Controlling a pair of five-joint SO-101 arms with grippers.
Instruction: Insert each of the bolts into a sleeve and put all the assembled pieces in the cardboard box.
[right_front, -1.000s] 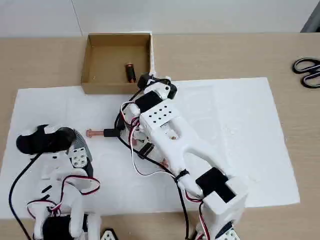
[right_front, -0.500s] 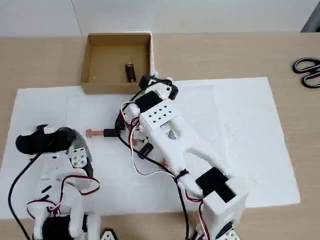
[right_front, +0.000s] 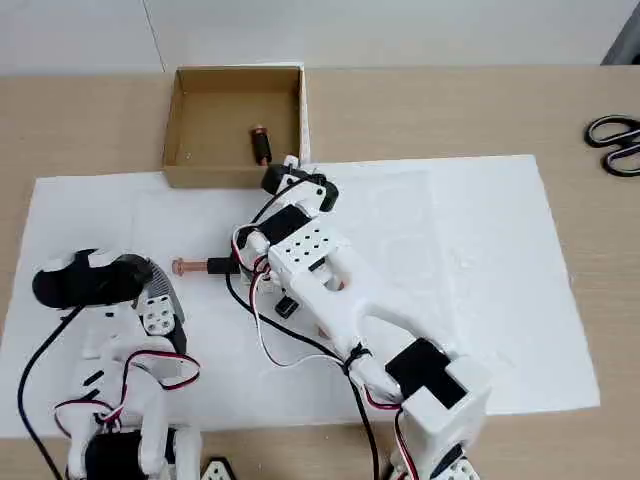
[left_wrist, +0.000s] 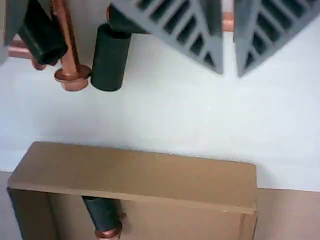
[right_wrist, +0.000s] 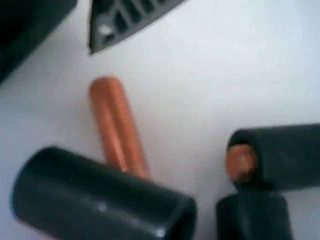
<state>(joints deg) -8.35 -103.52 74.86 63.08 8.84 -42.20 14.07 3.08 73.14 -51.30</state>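
Since the earlier frames the white right arm has been swung slightly to the left, while the folded left arm at the near left has been left unmoved. The copper flanged bolt and the black cylindrical sleeve at its right end are found unshifted on the white paper sheet, at the right gripper, whose opening cannot be told. One assembled black-and-copper piece is still seen in the open brown cardboard box, and the left gripper is narrowed to a thin slit with nothing held.
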